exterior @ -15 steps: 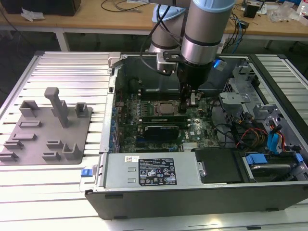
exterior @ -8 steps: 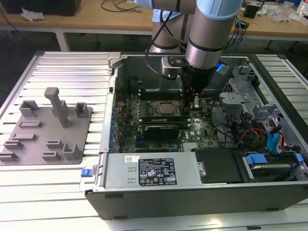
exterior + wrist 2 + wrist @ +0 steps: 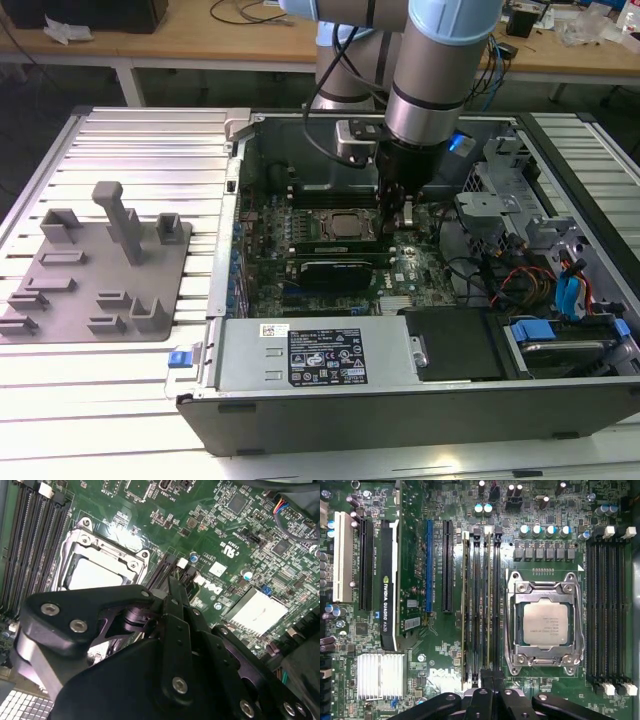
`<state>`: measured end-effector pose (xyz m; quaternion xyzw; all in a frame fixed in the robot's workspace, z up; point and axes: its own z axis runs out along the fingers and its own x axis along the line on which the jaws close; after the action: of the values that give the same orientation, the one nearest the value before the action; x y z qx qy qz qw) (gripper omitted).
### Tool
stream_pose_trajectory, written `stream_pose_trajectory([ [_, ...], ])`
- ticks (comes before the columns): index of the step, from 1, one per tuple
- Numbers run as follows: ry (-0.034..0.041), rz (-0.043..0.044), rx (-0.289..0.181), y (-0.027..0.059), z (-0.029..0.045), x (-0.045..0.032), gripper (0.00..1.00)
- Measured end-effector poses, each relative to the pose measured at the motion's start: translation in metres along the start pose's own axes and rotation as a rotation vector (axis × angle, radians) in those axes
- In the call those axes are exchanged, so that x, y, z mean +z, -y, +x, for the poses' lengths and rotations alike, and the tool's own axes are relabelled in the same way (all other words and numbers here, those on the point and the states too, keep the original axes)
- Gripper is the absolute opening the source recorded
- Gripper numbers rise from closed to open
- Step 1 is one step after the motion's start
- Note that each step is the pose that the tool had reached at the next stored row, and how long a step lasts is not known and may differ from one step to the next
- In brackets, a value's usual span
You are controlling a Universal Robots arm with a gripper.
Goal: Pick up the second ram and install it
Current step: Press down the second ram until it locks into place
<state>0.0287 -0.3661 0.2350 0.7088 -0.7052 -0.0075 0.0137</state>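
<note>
The second ram (image 3: 488, 600) is a thin green stick seen edge-on, standing in a black slot beside the processor socket (image 3: 543, 622). Another green stick (image 3: 465, 610) stands two slots over. My gripper (image 3: 492, 677) has its black fingers drawn together over the near end of the second ram. Whether the tips pinch it or rest on it is hidden. In the second wrist view the gripper (image 3: 175, 587) reaches down to the slot ends next to the socket (image 3: 95, 565). In the exterior view the gripper (image 3: 400, 225) hangs low inside the open computer case, at the socket's (image 3: 340, 225) right.
A black card (image 3: 389, 580) with white lettering stands in a slot beyond the sticks. Several empty black memory slots (image 3: 607, 605) lie on the socket's other side. A grey fixture (image 3: 100, 270) sits on the table at the exterior view's left. Drive bays and cables (image 3: 540, 280) crowd the case's right.
</note>
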Motion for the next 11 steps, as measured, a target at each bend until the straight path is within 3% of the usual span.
stream_pose_trajectory([
  [11,-0.0001,0.0001,0.000,0.0001,0.0000,0.0043,0.08],
])
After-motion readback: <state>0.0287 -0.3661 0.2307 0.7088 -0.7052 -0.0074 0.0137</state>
